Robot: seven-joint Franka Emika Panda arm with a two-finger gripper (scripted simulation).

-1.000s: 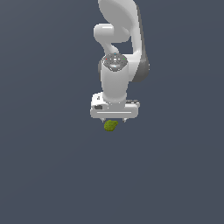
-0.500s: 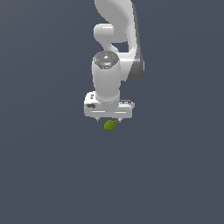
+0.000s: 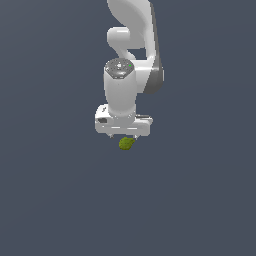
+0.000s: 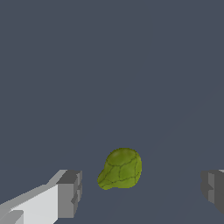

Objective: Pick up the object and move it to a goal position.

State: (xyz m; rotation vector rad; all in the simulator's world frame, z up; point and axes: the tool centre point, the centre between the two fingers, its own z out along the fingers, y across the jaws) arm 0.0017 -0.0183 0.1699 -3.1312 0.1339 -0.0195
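- White two-fingered gripper (image 3: 128,137) on the white robot arm (image 3: 131,55) points straight down, its fingers (image 4: 69,194) spread wide with nothing between the pads but air and the target.
- Small olive-green, lumpy, roundish object (image 4: 120,169) with a tapered end lies on the plain dark grey floor (image 3: 55,200), directly under the gripper and roughly midway between the two fingers, touching neither.
- Such a wide spread looks chosen to leave room on both sides of the lump, so the fingers can drop past it without knocking it away.
- Centring the object in the gap should let both pads meet it together when they close.
- Compared with the exterior pictures from a second and half a second ago, the wrist has turned and the gripper body has shifted slightly toward the exterior view's left; the object lies where it was.
- No goal marker shows in either view.
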